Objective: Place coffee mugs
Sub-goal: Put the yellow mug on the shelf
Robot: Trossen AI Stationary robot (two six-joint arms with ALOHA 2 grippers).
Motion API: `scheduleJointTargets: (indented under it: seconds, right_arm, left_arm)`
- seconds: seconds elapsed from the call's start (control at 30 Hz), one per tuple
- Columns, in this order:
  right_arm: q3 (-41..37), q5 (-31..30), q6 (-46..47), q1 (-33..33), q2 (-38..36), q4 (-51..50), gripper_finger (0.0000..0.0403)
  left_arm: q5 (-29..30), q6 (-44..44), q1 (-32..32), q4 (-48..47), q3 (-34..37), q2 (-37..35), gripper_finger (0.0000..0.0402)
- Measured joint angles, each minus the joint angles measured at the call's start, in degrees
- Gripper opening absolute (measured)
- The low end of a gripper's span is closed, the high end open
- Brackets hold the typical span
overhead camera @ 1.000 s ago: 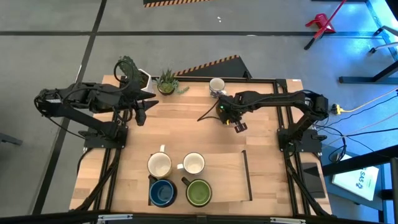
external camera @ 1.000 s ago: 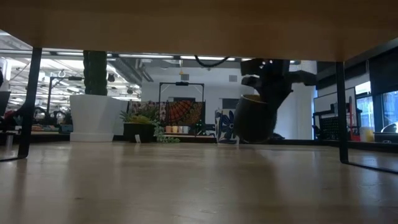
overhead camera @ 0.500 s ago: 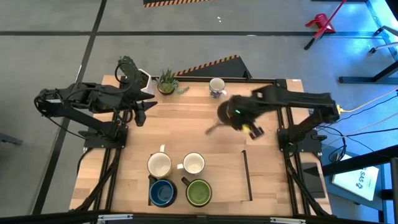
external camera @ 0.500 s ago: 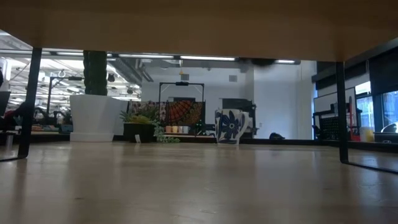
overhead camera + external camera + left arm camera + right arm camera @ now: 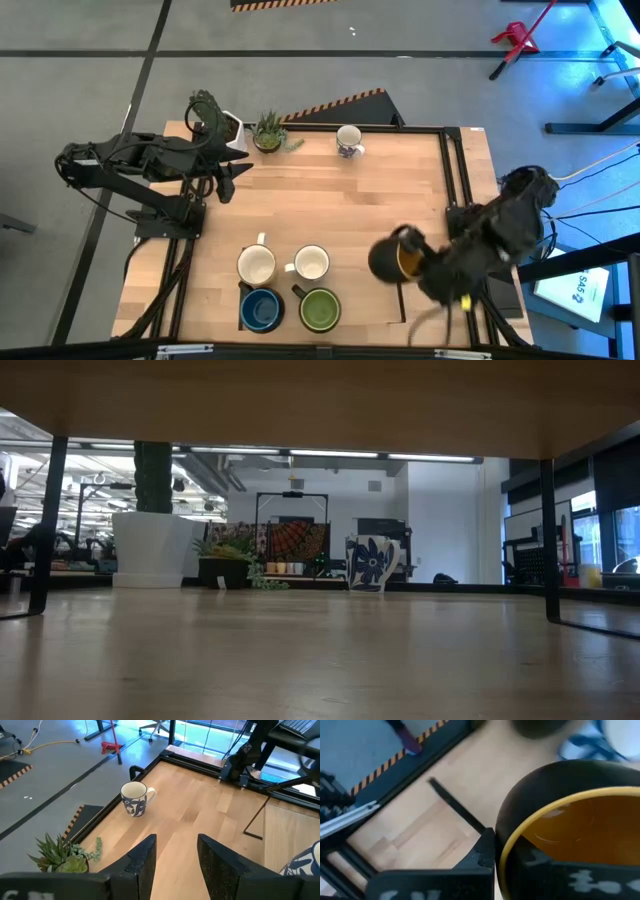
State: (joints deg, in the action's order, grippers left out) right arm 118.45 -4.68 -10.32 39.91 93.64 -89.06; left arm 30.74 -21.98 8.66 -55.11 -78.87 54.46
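A: High view first: the right gripper [image 5: 412, 262] is over the near right part of the pale wooden plank table [image 5: 330, 200], clamped on a round dark-skinned mug with an orange-yellow glazed inside [image 5: 392, 259].

B: The right wrist view backs that up. The yellow-lined mug [image 5: 570, 835] fills the lower right of the picture, its curved rim smooth and glossy, a dark finger tight against its wall. Whether it touches the wood, I cannot tell.

A: To its left, four mugs sit in a tight square near the front edge. Two cream-white ceramic mugs, one on the left [image 5: 256, 265] and one on the right [image 5: 312, 264], with a deep blue mug [image 5: 261, 309] and a green mug [image 5: 320, 309] just nearer than them.

B: And the sixth, a white mug with a blue leaf pattern [image 5: 348, 140], stands alone at the far edge, well apart from the rest. The left wrist view shows it [image 5: 134, 799] upright, handle out to one side.

A: The left gripper [image 5: 226, 180] hangs over the far left of the table, its two dark fingers [image 5: 142, 860] apart, nothing between them.

B: Beside it, at the far left corner, a small pot with a spiky green plant [image 5: 268, 131] and a white pot holding a cactus [image 5: 209, 117].

A: A thin black bar [image 5: 398, 280] lies on the wood partly hidden by the yellow-lined mug, and a black metal frame [image 5: 452, 170] borders the table's right side.
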Motion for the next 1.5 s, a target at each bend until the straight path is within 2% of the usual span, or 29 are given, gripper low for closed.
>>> scheduleJointTargets:
  seconds: [0.13, 0.33, 0.63, 0.87, 1.23, 1.5]
  right_arm:
    - [0.0, -0.1, -1.9, 5.2, 3.5, 1.3, 0.0001]
    - [0.0, 2.7, -5.3, 7.7, 9.4, 2.5, 0.0000]
    - [0.0, 4.2, -6.3, 6.1, 11.6, 2.9, 0.0000]
    - [0.0, 8.9, -6.6, 4.7, 11.6, 4.0, 0.0000]
    - [0.0, 13.3, -7.2, 2.7, 14.2, 4.8, 0.0000]
    - [0.0, 13.8, -6.5, 0.0, 14.8, 3.7, 0.0000]
  left_arm:
    - [0.0, 0.0, 0.0, 0.0, 0.0, 0.0, 0.0137]
    - [0.0, -0.4, 0.0, 0.0, 0.0, 0.0, 0.0137]
    - [0.0, -0.4, 0.0, 0.0, 0.0, 0.0, 0.0137]
    - [0.0, -0.4, 0.0, 0.0, 0.0, 0.0, 0.0137]
    - [0.0, -0.4, 0.0, 0.0, 0.0, 0.0, 0.0137]
    - [-0.1, -0.4, 0.0, 0.0, 0.0, 0.0, 0.0137]
